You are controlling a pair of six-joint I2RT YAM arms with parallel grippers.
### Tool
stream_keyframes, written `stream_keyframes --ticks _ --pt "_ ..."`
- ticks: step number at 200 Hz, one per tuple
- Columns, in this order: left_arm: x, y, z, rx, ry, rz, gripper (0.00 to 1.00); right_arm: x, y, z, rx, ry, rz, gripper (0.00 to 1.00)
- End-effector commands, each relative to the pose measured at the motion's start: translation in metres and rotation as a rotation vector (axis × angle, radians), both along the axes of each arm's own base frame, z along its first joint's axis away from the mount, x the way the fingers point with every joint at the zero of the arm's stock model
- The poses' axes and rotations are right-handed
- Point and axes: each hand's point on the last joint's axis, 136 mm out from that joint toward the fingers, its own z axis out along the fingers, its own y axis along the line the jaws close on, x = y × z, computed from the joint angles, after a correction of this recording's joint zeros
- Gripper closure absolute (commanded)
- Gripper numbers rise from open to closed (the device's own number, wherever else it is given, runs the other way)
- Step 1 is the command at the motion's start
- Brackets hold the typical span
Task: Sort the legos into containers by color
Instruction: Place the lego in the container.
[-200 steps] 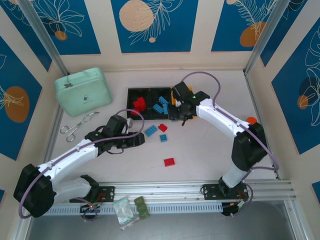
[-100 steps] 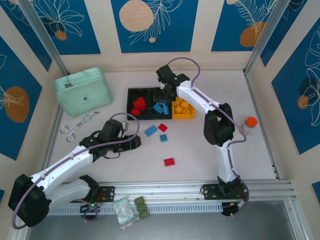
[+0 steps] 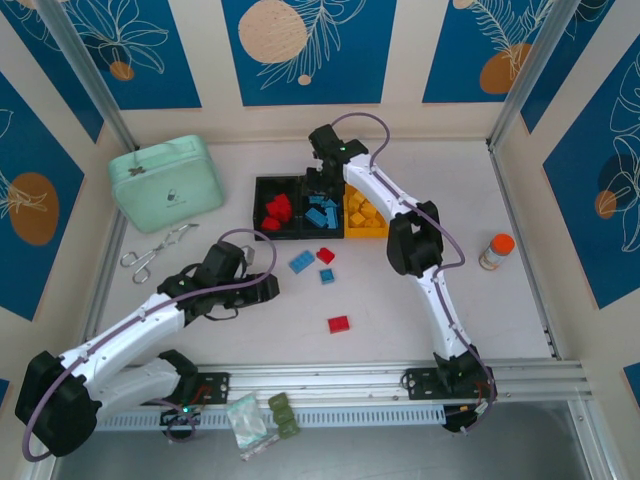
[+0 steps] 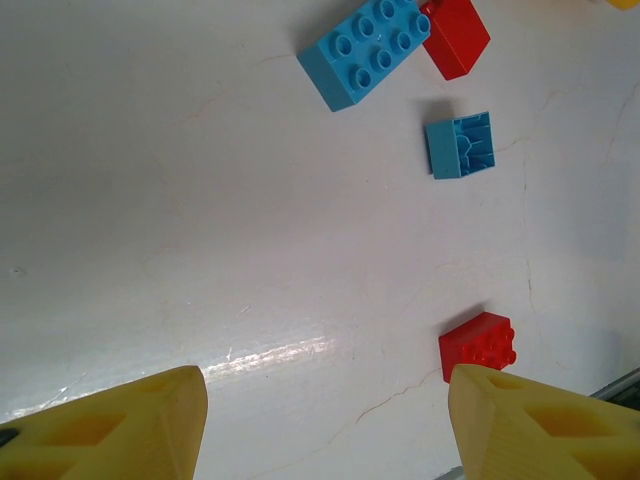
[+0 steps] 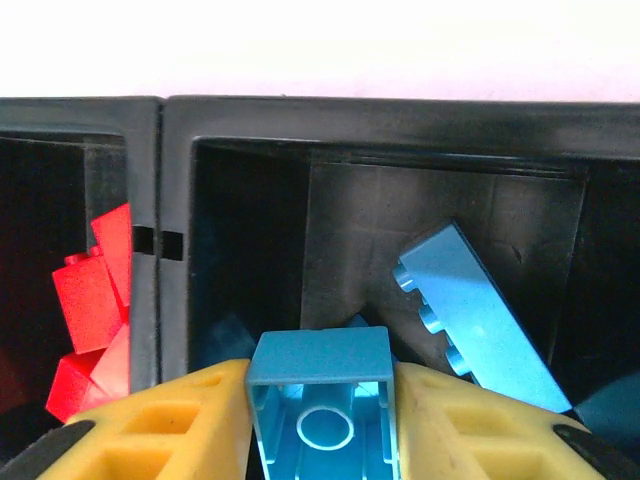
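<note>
Three joined containers stand at the back: a black bin (image 3: 258, 196) with red legos (image 3: 277, 208), a middle black bin (image 5: 370, 115) with blue legos (image 3: 322, 213), and a yellow-orange bin (image 3: 383, 232) with yellow legos. My right gripper (image 5: 322, 420) hangs over the middle bin, shut on a blue lego (image 5: 322, 400); another blue lego (image 5: 470, 315) leans inside. My left gripper (image 4: 325, 430) is open over bare table. Ahead of it lie a blue lego (image 4: 365, 50), a red lego (image 4: 455, 35), an overturned small blue lego (image 4: 460, 145) and a red lego (image 4: 478, 345).
A mint-green case (image 3: 166, 182) sits at the back left, with metal scissors (image 3: 150, 253) in front of it. An orange-capped bottle (image 3: 494, 250) stands at the right. A clear bag and dark green blocks (image 3: 262, 418) lie on the near rail.
My right arm swung from in front of the yellow-orange bin to the back and left, over the middle bin, carrying the blue lego. The left arm shifted slightly.
</note>
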Motion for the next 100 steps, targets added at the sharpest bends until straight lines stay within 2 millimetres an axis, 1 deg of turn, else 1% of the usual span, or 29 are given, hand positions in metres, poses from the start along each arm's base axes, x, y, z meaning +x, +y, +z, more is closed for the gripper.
stream_keyframes --ticks 1,14,27,55,73,74,77,80,89,100 --pt "-0.003 0.004 -0.004 0.015 0.011 0.007 0.35 -0.001 0.003 0.005 0.026 0.019 0.002 0.56" --pt "-0.003 0.002 -0.003 0.012 0.008 0.003 0.35 -0.001 0.005 0.009 0.027 0.01 0.006 0.51" --pt "-0.002 0.002 -0.003 0.01 0.008 0.004 0.35 -0.001 0.005 0.015 0.025 -0.002 0.012 0.48" --pt "0.001 -0.001 0.0 0.001 -0.009 -0.006 0.35 -0.005 0.004 0.031 0.031 -0.021 0.015 0.48" --pt "0.005 -0.003 0.001 0.015 -0.03 -0.025 0.35 -0.015 0.004 0.05 0.043 -0.051 0.033 0.48" --pt "0.005 -0.002 0.001 0.016 -0.03 -0.026 0.35 -0.015 0.004 0.048 0.041 -0.049 0.034 0.48" --pt "0.006 -0.003 0.001 0.02 -0.033 -0.03 0.35 -0.017 0.005 0.056 0.05 -0.064 0.038 0.48" --pt "0.007 -0.003 0.001 0.024 -0.036 -0.034 0.35 -0.02 0.004 0.055 0.047 -0.062 0.041 0.48" --pt "0.008 -0.004 0.002 0.036 -0.044 -0.05 0.34 -0.027 0.003 0.068 0.061 -0.088 0.049 0.48" --pt "0.012 -0.007 0.003 0.046 -0.055 -0.067 0.34 -0.037 -0.001 0.076 0.072 -0.104 0.054 0.48"
